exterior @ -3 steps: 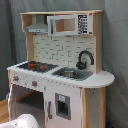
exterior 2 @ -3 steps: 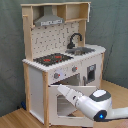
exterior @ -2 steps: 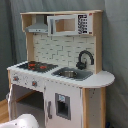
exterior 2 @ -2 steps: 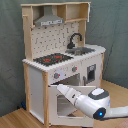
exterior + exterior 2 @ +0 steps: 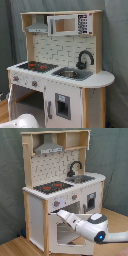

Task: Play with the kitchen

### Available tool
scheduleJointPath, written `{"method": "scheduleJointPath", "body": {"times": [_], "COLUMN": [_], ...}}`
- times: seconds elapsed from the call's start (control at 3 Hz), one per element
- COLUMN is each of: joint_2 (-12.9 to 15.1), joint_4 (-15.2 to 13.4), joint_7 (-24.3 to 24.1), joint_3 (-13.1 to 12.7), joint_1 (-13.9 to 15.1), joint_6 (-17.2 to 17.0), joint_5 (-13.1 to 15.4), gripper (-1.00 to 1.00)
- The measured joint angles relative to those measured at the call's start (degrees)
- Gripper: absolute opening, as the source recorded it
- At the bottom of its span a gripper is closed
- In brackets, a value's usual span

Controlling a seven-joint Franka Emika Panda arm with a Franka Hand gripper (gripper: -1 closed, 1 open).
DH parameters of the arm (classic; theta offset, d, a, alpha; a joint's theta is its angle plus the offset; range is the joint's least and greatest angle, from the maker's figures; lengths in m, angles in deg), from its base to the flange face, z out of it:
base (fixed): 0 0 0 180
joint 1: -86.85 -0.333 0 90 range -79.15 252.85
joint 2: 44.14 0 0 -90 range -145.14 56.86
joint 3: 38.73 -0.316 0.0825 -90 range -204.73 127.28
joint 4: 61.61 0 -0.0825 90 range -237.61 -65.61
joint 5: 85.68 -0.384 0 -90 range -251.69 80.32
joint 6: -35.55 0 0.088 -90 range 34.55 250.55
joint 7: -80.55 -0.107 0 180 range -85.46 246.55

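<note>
Arm reaching toward the toy kitchen's oven bay

The kitchen (image 5: 62, 183) stands directly ahead of the arm (image 5: 85, 225), whose gripper is at the top edge of the open oven door; I cannot tell its finger state. Best to move slowly, staying clear of the frame and knobs (image 5: 56, 204) just above.

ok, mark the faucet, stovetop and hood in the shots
faucet (image 5: 85, 59): first exterior view, on its black arch.
stovetop (image 5: 52, 187): second exterior view, on the black top.
hood (image 5: 49, 149): second exterior view, on its grey front.
</note>
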Motion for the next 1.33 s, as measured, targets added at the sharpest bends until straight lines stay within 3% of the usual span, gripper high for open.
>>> {"method": "scheduleJointPath", "body": {"times": [0.67,1.33], "joint_2": [-0.03,-0.03], "joint_4": [-7.88,-16.99], "joint_7": [-5.52,-10.94], "joint_3": [-0.53,-0.86], "joint_1": [-3.11,-7.96], "joint_6": [9.08,14.1], "joint_5": [0.0,0.0], "gripper": [1.0,1.0]}}
